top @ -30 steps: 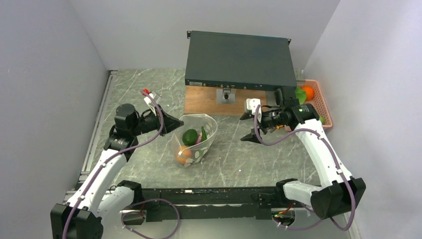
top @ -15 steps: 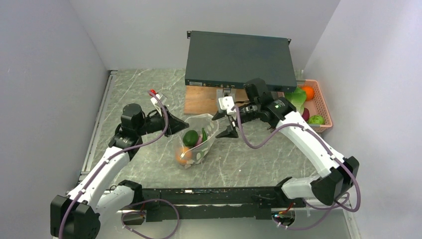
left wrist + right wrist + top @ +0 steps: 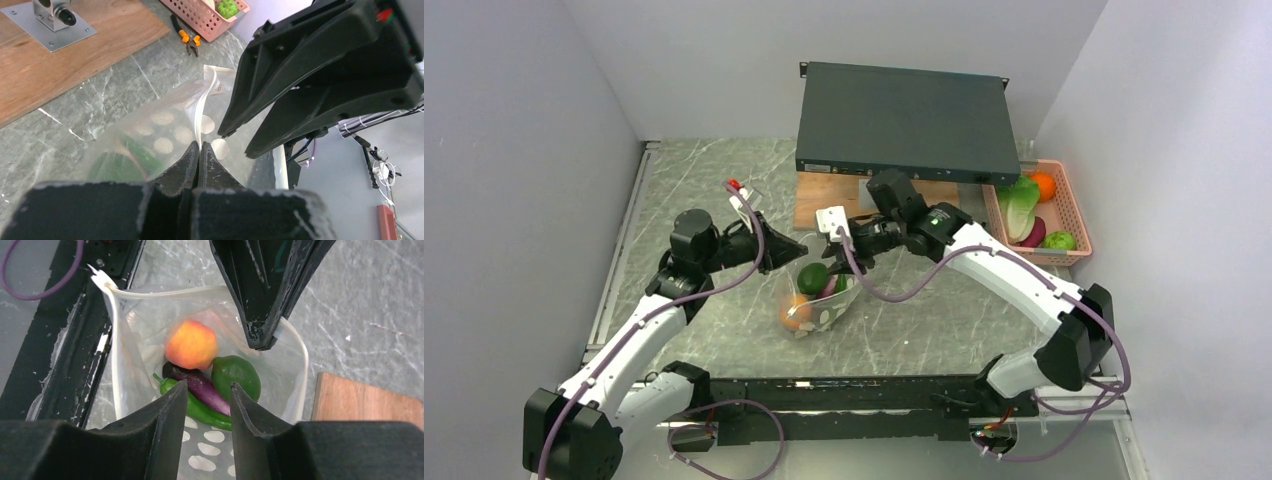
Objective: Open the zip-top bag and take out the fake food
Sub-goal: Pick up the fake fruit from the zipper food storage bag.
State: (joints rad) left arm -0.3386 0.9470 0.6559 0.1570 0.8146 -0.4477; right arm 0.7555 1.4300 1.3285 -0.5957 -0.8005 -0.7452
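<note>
Pinching zip-top bag [image 3: 131,340] rim: left end effector [image 3: 199,146], clenched. Right end effector [image 3: 208,390] jaws apart over the open mouth, gripping nothing. Fake food [image 3: 191,345] inside bag on tabletop [image 3: 924,320].

The right arm has swung from the right of the frame, beside the pink basket [image 3: 1079,215], to the centre. The right gripper [image 3: 844,260] now hangs at the mouth of the zip-top bag [image 3: 824,312], its jaws narrower than before but apart. The basket, earlier half hidden by that arm, now shows in full. The left gripper [image 3: 796,250] has edged rightward, and the bag's mouth looks narrower between the two grippers.
</note>
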